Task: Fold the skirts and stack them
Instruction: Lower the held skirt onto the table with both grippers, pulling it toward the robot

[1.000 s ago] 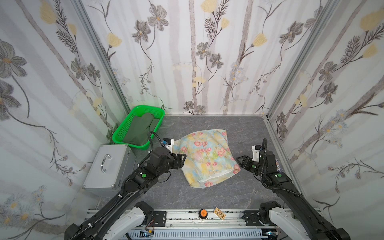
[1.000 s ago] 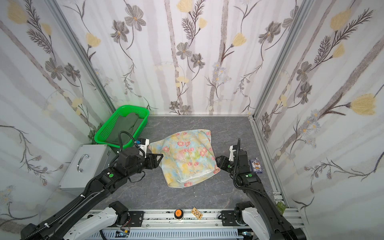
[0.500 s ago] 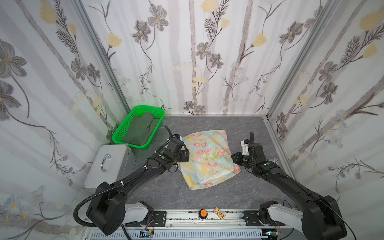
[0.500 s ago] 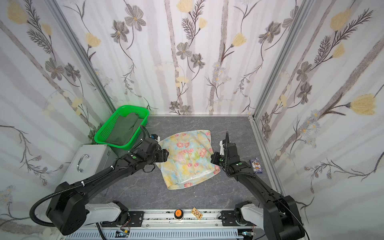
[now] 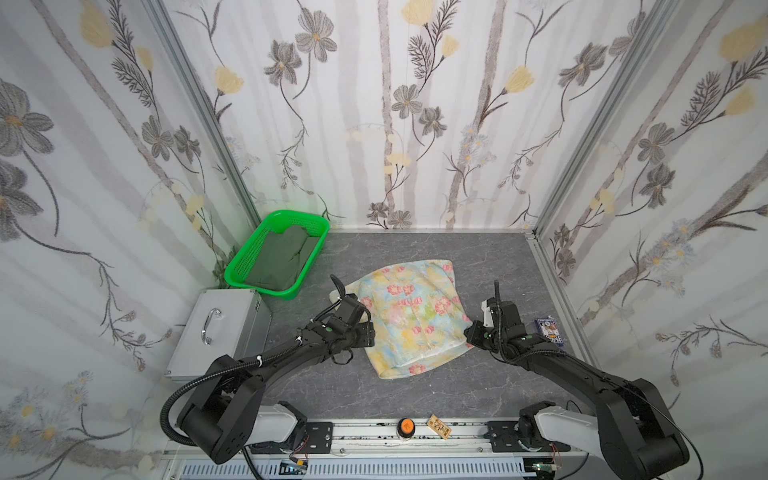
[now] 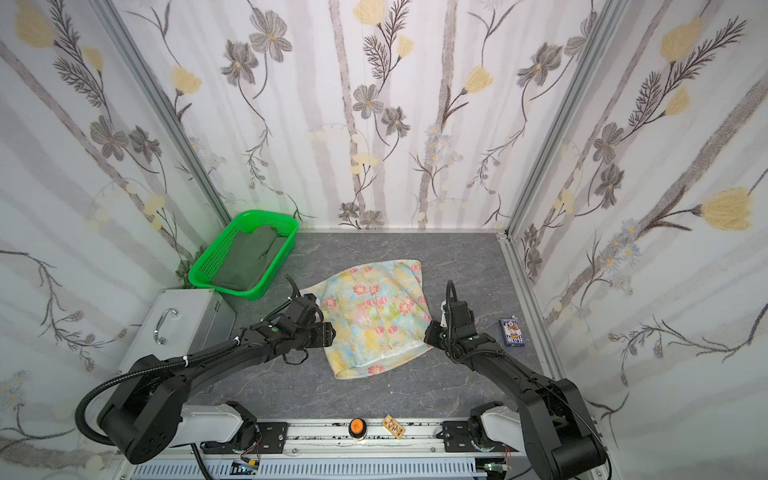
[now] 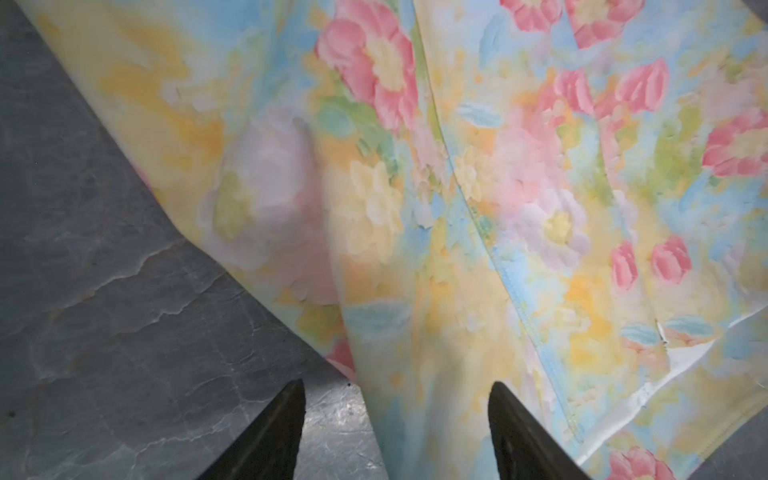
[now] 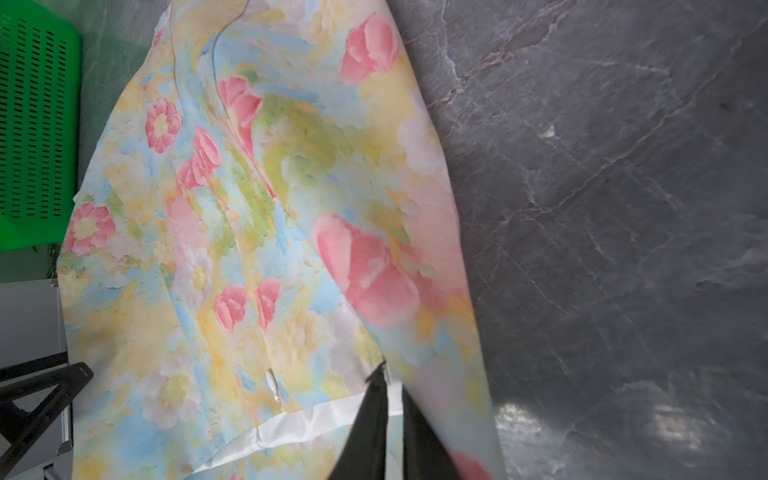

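Right pincer pinching skirt edge; my left pincer gaping astride edge. Fold seemingly starting; left needing closing, then lifting.

High stereo overview, close wrist views sharing skirt

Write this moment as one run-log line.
left claw: open over floral skirt edge | right claw: shut on floral skirt | olive skirt: in green basket
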### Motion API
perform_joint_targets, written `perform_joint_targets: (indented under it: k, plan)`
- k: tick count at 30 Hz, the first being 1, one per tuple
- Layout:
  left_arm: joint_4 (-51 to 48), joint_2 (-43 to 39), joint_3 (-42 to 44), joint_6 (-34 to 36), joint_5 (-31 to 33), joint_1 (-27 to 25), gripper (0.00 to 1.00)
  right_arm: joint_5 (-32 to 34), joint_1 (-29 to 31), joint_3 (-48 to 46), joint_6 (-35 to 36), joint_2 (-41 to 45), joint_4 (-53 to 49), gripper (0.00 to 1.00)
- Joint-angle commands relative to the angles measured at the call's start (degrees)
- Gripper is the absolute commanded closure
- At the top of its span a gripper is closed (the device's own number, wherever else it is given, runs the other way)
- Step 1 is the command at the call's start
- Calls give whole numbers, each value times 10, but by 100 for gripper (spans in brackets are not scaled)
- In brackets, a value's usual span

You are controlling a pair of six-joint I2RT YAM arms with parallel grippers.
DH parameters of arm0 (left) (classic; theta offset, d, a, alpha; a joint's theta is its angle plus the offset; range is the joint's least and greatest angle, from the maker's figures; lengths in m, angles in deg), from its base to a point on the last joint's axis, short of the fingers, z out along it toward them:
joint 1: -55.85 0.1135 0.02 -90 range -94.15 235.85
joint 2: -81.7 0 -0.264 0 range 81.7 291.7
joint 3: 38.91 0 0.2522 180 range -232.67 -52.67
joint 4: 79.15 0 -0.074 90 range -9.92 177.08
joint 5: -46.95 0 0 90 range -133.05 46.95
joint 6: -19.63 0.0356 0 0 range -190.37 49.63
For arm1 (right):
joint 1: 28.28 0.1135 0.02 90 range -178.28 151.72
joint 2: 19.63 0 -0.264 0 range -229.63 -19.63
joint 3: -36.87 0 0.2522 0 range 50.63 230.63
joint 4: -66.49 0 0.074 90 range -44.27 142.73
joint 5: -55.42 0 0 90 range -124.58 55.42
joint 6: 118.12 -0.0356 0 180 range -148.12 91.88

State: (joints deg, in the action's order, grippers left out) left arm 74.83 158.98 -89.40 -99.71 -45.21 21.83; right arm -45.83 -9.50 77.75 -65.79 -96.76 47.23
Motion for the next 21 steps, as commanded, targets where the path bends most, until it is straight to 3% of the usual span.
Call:
perform_joint_targets:
  k: [1,4,7,11,21]
  plan:
    - [9,12,-3,-16,4,1,28,44,26,39,36,10,-41,80]
    - [9,-4,-1,-14,9,1,28,73,92,73,46,13,-74,68]
    - [9,-32,1,-8,19,2,27,41,123,66,19,6,-54,62]
    - [9,-67,1,-6,25,1,26,49,165,62,-1,-19,-40,56]
    - [9,-71,5,-3,26,1,25,123,206,115,10,-120,-69,58]
